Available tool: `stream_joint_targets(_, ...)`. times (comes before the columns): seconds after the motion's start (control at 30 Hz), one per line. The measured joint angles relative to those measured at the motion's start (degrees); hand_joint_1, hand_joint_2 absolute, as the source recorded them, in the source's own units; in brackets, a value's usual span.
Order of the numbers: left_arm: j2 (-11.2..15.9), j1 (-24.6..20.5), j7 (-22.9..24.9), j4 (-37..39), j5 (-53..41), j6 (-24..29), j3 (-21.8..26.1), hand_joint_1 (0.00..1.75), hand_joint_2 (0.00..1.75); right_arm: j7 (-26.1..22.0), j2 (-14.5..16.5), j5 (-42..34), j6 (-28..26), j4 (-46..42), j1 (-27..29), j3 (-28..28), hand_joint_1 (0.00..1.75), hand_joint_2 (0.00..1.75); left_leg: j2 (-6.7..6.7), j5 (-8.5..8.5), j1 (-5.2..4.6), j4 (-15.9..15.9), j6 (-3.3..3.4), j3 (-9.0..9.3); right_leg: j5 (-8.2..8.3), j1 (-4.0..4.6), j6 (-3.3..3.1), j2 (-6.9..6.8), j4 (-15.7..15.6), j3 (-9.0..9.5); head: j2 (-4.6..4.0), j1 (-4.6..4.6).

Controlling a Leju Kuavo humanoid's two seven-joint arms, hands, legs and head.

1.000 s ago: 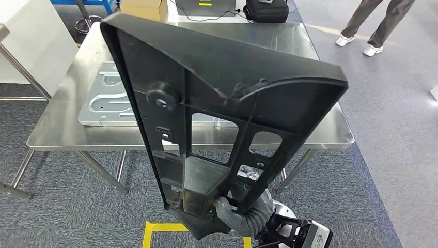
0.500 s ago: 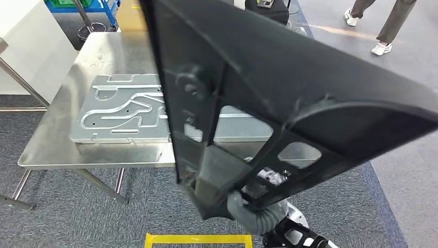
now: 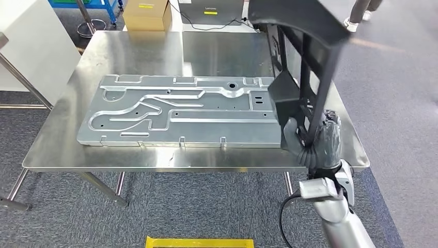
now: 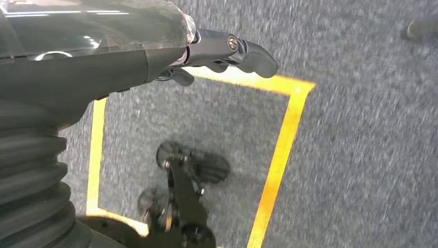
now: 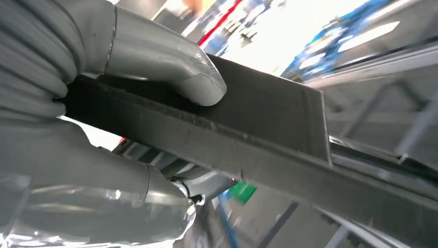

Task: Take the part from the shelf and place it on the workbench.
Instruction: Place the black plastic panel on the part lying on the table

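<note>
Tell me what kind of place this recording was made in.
Probably a factory-style workshop or test floor: a steel workbench carrying a stamped metal panel, grey carpet with yellow floor tape, and a cardboard box behind the bench.

head view high above workbench (image 3: 129, 155), left wrist facing floor (image 4: 361, 129)

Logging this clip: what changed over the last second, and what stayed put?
The right hand has carried the black part forward and to the robot's right; its lower end now hangs over the workbench by the right edge. The camera view also shifted closer. The grip is unchanged, the metal plate lies as before, and the left hand holds nothing.
</note>
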Motion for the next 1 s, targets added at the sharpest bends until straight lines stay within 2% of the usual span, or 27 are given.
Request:
stream_joint_targets(0.03, 0.0, 0.0, -0.1, 0.0, -0.2, -0.1, 0.0, 0.00, 1.75, 2.0, -0.3, 4.3, -1.5, 1.7, -1.0, -0.2, 1.71, 1.75, 0.00, -0.05, -0.03, 0.0, 0.03, 0.02, -0.04, -0.09, 0.11, -0.03, 2.0, -1.35, 0.00, 0.00)
stream_joint_targets(0.07, 0.0, 0.0, -0.2, 0.0, -0.4, -0.2, 0.0, 0.00, 1.75, 4.5, -0.7, 9.7, -3.0, 3.8, -2.3, -0.3, 1.71, 1.75, -0.02, -0.09, -0.05, 0.0, 0.02, 0.08, 1.08, -0.18, 0.14, -0.07, 1.8, -1.66, 0.01, 0.00)
stream_joint_targets(0.1, 0.0, 0.0, -0.4, 0.0, -0.7, -0.3, 0.0, 0.00, 1.75, 7.2, -1.1, 15.6, -4.2, 6.2, -3.9, -0.3, 1.71, 1.75, -0.05, -0.15, -0.06, 0.1, -0.04, 0.16, 3.14, -0.25, 0.07, -0.11, -0.6, -0.83, 0.01, 0.00)
stream_joint_targets(0.13, 0.0, 0.0, -0.6, 0.0, -0.9, -0.4, 0.0, 0.00, 1.75, 9.7, -1.6, 21.7, -5.2, 8.9, -5.7, -0.3, 1.71, 1.75, -0.10, -0.21, -0.07, 0.1, -0.12, 0.26, 5.59, -0.29, -0.10, -0.15, -4.6, 0.82, 0.01, 0.01)
stream_joint_targets(0.17, 0.0, -0.1, -0.7, 0.0, -1.2, -0.6, 0.0, 0.00, 1.75, 12.0, -1.9, 27.6, -5.6, 12.0, -8.0, -0.1, 1.71, 1.75, -0.13, -0.29, -0.19, 0.1, -0.28, 0.27, 7.38, -0.18, -0.30, -0.17, -8.7, 2.56, 0.01, 0.01)
stream_joint_targets(0.2, 0.0, -0.1, -0.9, 0.0, -1.4, -0.8, 0.0, 0.00, 1.75, 14.1, -2.0, 33.0, -5.6, 15.5, -10.5, 0.3, 1.71, 1.75, -0.15, -0.33, -0.29, 0.2, -0.50, 0.21, 8.49, -0.07, -0.48, -0.18, -11.7, 3.81, 0.01, -0.01)
stream_joint_targets(0.23, 0.0, -0.2, -1.1, 0.0, -1.6, -1.0, 0.0, 0.00, 1.75, 16.1, -2.0, 38.2, -5.1, 19.6, -13.2, 1.1, 1.71, 1.75, -0.15, -0.34, -0.38, 0.2, -0.77, 0.11, 8.91, 0.06, -0.64, -0.15, -13.4, 4.45, 0.01, -0.04)
stream_joint_targets(0.3, 0.1, -0.4, -1.6, 0.0, -2.0, -1.7, -0.1, 0.00, 1.75, 18.8, -1.7, 46.3, -3.4, 28.5, -18.6, 3.7, 1.71, 1.75, -0.12, -0.22, -0.44, 0.1, -1.41, 0.01, 8.93, 0.13, -0.97, -0.09, -14.0, 4.47, 0.01, -0.08)
stream_joint_targets(0.37, 0.4, -0.5, -2.3, 0.0, -2.4, -2.5, -0.2, 0.00, 1.75, 19.6, -0.6, 50.5, -1.4, 37.7, -23.6, 6.7, 1.71, 1.75, -0.13, -0.85, -0.34, 0.9, -2.03, -0.38, 9.25, -0.11, -1.56, -0.17, -14.5, 4.57, 0.01, -0.08)
stream_joint_targets(0.43, 0.6, -0.6, -3.2, 0.0, -2.8, -3.3, -0.4, 0.00, 1.75, 19.5, 1.3, 52.4, 0.7, 46.4, -27.7, 9.8, 1.71, 1.75, -0.13, -3.54, -0.20, 5.6, -2.56, -2.59, 9.49, -0.26, -2.16, -0.28, -14.7, 4.66, 0.01, -0.21)
stream_joint_targets(0.5, 0.7, -0.6, -4.0, 0.0, -3.1, -4.1, -0.6, 0.00, 1.75, 19.2, 3.0, 53.8, 2.6, 53.7, -30.3, 13.0, 1.71, 1.75, -0.12, -6.66, -0.14, 13.1, -2.90, -6.33, 9.42, -0.12, -2.48, -0.35, -14.7, 4.65, 0.01, -0.33)
stream_joint_targets(0.53, 0.8, -0.5, -4.3, 0.0, -3.1, -4.3, -0.7, 0.00, 1.75, 19.2, 3.6, 54.4, 3.3, 56.6, -31.1, 14.6, 1.71, 1.75, -0.11, -7.09, -0.12, 15.5, -3.00, -7.70, 9.33, -0.07, -2.52, -0.43, -14.6, 4.67, 0.00, -0.34)
stream_joint_targets(0.57, 0.9, -0.5, -4.5, 0.0, -3.2, -4.6, -0.8, 0.00, 1.75, 19.2, 4.2, 54.9, 3.9, 59.3, -31.6, 16.0, 1.71, 1.75, -0.11, -6.39, -0.12, 15.8, -3.05, -8.11, 9.20, -0.03, -2.53, -0.51, -14.5, 4.70, 0.00, -0.34)
stream_joint_targets(0.6, 1.0, -0.5, -4.6, 0.0, -3.2, -4.7, -0.9, 0.00, 1.75, 19.4, 4.8, 55.1, 4.4, 61.5, -31.9, 17.1, 1.71, 1.75, -0.10, -4.67, -0.11, 13.8, -3.02, -7.40, 9.03, -0.02, -2.48, -0.56, -14.4, 4.73, 0.00, -0.34)
stream_joint_targets(0.63, 1.1, -0.4, -4.7, 0.0, -3.2, -4.8, -0.9, 0.00, 1.75, 19.7, 5.3, 55.2, 4.6, 63.2, -32.2, 17.9, 1.71, 1.75, -0.09, -2.39, -0.10, 10.1, -2.93, -5.85, 8.80, -0.02, -2.39, -0.58, -14.1, 4.76, 0.00, -0.34)
stream_joint_targets(0.7, 1.2, -0.4, -5.0, 0.0, -3.1, -5.1, -1.0, 0.00, 1.75, 20.3, 6.2, 55.3, 5.0, 66.1, -32.9, 19.0, 1.71, 1.75, -0.13, 0.28, -0.19, 3.4, -2.52, -2.76, 8.35, 0.10, -2.07, -0.51, -13.6, 4.59, 0.01, -0.33)
stream_joint_targets(0.73, 1.3, -0.4, -5.3, 0.0, -3.1, -5.3, -1.0, 0.00, 1.75, 20.6, 6.6, 55.2, 5.1, 67.3, -33.2, 19.5, 1.71, 1.75, -0.15, 0.63, -0.27, 1.7, -2.28, -1.98, 8.25, 0.15, -1.86, -0.44, -13.4, 4.48, 0.00, -0.31)
stream_joint_targets(0.8, 1.5, -0.4, -5.7, 0.0, -3.0, -5.8, -1.0, 0.00, 1.75, 21.0, 7.1, 54.9, 5.2, 69.3, -33.8, 20.2, 1.71, 1.75, -0.15, 0.43, -0.45, 1.0, -1.73, -1.65, 8.22, 0.22, -1.34, -0.32, -13.4, 4.42, 0.00, -0.31)
stream_joint_targets(0.87, 1.5, -0.4, -6.2, 0.0, -3.0, -6.3, -1.0, 0.00, 1.75, 21.2, 7.4, 54.4, 5.3, 70.8, -34.2, 20.7, 0.86, 0.87, -0.02, 0.52, -0.31, 0.5, -1.12, -1.15, 7.74, 0.19, -0.76, -0.24, -13.1, 4.56, 0.01, -0.29)
stream_joint_targets(0.93, 1.6, -0.6, -6.5, 0.0, -3.0, -6.7, -1.1, 0.00, 1.75, 21.7, 7.4, 54.0, 5.5, 72.1, -34.4, 21.0, 0.00, 0.00, 0.14, 0.66, -0.12, 0.0, -0.54, -0.66, 5.34, 0.08, -0.24, -0.22, -9.2, 2.95, 0.01, -0.23)
stream_joint_targets(1.0, 1.6, -0.8, -6.6, 0.0, -3.0, -6.8, -1.1, 0.00, 1.75, 22.2, 7.4, 53.6, 5.5, 73.5, -33.7, 21.3, 0.00, 0.00, 0.19, 0.67, -0.12, -0.1, -0.22, -0.56, 1.99, -0.09, 0.14, -0.24, -1.7, -0.71, 0.01, -0.19)
